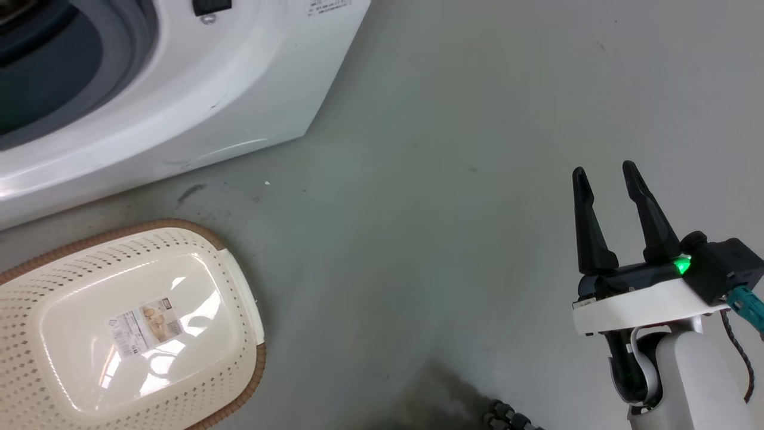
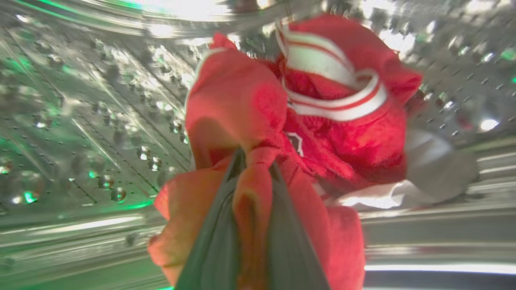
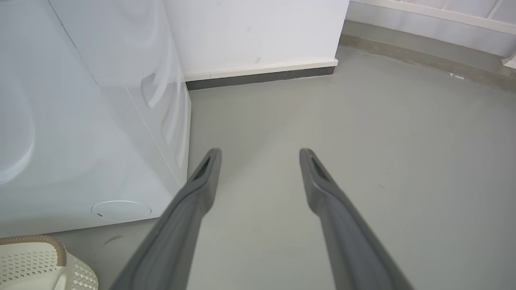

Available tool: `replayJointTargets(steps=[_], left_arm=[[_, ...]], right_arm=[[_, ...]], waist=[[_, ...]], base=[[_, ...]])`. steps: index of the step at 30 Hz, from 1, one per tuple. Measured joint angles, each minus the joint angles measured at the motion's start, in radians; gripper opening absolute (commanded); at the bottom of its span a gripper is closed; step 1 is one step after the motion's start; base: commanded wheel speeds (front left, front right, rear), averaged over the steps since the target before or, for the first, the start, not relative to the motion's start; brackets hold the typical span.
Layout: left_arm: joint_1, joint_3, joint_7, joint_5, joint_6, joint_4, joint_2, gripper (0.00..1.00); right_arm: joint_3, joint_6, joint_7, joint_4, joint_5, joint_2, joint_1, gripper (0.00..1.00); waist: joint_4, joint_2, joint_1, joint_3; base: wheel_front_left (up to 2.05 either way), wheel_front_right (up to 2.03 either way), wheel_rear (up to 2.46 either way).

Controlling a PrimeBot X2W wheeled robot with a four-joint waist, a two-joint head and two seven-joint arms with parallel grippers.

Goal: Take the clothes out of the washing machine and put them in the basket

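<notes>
L gripper (image 2: 256, 161) inside washing machine (image 1: 239, 89), against perforated drum (image 2: 100, 100); fingers nearly together, pinching a fold of the plain red garment (image 2: 238, 100), w/ the red/white striped garment (image 2: 342, 92) bunched touching it toward 1 o'clock in L wrist view. R gripper (image 1: 604, 170) at 4 o'clock in head view, over bare floor (image 1: 447, 179), well apart from washer; fingers spread wide, holding nothing. Basket (image 1: 179, 226) on floor at 8 o'clock in head view, just below washer front at 10–11 o'clock, paper label (image 1: 146, 325) on its bottom in plain view.
</notes>
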Motion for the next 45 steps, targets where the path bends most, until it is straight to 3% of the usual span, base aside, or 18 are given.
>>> replayJointTargets(steps=[12, 20, 25, 32, 45], left_arm=[[0.21, 0.064, -0.295, -0.1, 0.041, -0.019, -0.074, 0.0], [0.377, 0.105, -0.55, -0.162, 0.041, 0.006, -0.139, 0.0], [0.433, 0.11, -0.654, -0.181, 0.036, 0.015, -0.175, 0.0], [0.57, 0.114, -0.693, -0.193, 0.024, -0.065, -0.228, 0.0], [0.996, 0.138, -0.696, -0.196, 0.052, -0.466, -0.341, 0.0]], right_arm=[[-0.035, 0.0, 0.0, 0.02, -0.066, 0.0, 0.012, 1.0], [-0.068, 0.0, 0.0, 0.044, -0.105, 0.001, 0.048, 1.0], [-0.084, 0.0, 0.0, 0.061, -0.129, 0.001, 0.073, 1.0], [-0.106, 0.0, 0.001, 0.075, -0.157, 0.001, 0.118, 1.0], [-0.149, 0.0, 0.053, 0.02, -0.193, 0.0, 0.195, 1.0]], waist=[[0.06, 0.0, -0.0001, -0.128], [0.099, 0.0, -0.0001, -0.227], [0.127, 0.0, -0.0002, -0.3], [0.17, 0.0, -0.0003, -0.405], [0.241, 0.0, -0.0004, -0.529]], base=[[0.0, 0.0, 0.0], [0.0, 0.0, 0.0], [0.0, 0.0, 0.0], [0.0, 0.0, 0.0], [0.0, 0.0, 0.0]])
